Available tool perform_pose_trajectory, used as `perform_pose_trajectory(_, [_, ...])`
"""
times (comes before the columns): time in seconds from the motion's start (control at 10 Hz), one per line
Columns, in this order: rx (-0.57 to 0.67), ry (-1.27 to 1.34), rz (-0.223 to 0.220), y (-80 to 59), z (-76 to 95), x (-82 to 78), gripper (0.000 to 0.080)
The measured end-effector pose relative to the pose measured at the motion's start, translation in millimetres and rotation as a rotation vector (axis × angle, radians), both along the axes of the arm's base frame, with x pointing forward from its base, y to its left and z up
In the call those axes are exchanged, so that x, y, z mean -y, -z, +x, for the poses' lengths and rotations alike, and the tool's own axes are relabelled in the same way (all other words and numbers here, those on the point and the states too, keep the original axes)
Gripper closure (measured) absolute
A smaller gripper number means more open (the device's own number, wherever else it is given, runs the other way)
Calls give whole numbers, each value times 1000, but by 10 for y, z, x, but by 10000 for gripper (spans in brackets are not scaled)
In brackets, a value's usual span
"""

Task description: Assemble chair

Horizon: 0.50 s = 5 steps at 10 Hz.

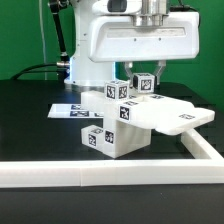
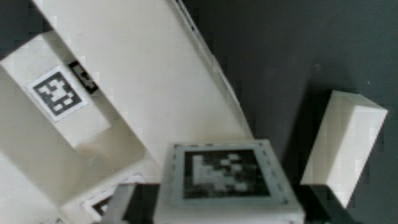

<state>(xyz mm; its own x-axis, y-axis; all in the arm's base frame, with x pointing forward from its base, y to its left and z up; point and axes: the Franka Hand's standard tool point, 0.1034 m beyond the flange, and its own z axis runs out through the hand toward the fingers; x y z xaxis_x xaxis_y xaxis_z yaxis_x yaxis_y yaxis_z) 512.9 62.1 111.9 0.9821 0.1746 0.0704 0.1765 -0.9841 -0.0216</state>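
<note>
The pincer (image 1: 147,73) hung over the top of the chair (image 1: 125,118), its fingers on either side of a small tagged cube (image 1: 146,83) at the top of the stack. The fingers clamped that cube, and the wrist view showed the cube's tagged face (image 2: 224,174) close up with dark finger shapes low beside it.

The chair stood near the middle of the black worktop (image 1: 30,120): blocky white parts stacked together, a flat slab (image 1: 175,115) jutting toward the exterior view's right, the marker board (image 1: 68,110) lying behind it.

The likely trouble was the cube going in crooked. If it sat tilted in its joint, a downward push would probably jam it or shove the whole loose stack sideways. A weak hold could also let it twist.

No brand or readable writing showed — only black-and-white square tags on the parts.
</note>
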Motion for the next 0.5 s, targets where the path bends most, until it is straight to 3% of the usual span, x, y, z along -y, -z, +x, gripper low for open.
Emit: perform_pose_trajectory(0.5, [-18,518,40,15,-1,1,523])
